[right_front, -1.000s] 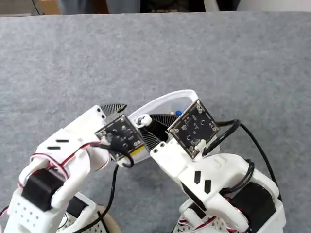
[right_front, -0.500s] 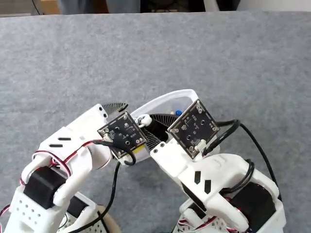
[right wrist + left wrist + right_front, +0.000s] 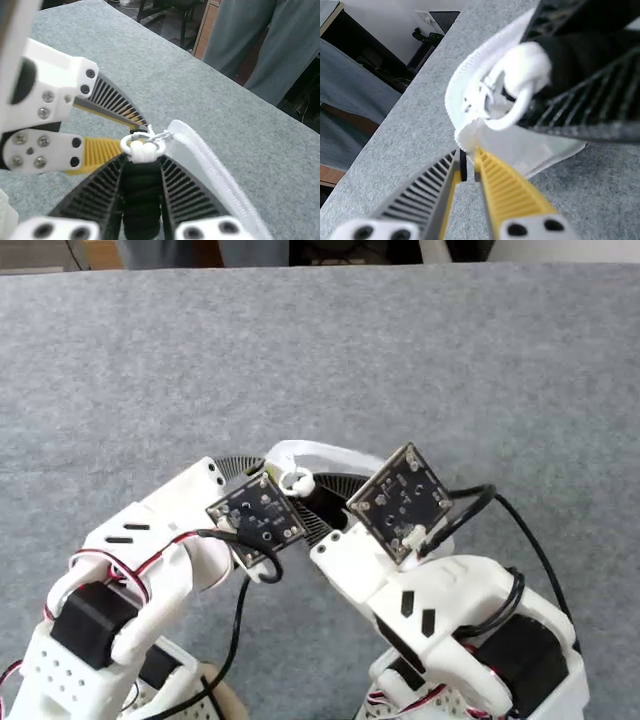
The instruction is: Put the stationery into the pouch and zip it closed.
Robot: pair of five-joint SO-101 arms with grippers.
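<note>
Clamping the zip pull (image 3: 141,149) between its black fingers, the right gripper (image 3: 142,159) is holding it firmly. The left gripper (image 3: 468,152) is pinching narrow on the edge of the pouch (image 3: 330,453), at about 9 o'clock of the pull in the high view. The pouch is lying on the table (image 3: 500,360) at 12 o'clock of both arms, its mouth looking nearly shut. Zipping seems the step in hand. For it to go well, the left should be anchoring the fabric taut while the right is drawing the pull straight along the teeth, low and level, so neither grip is slipping.
</note>
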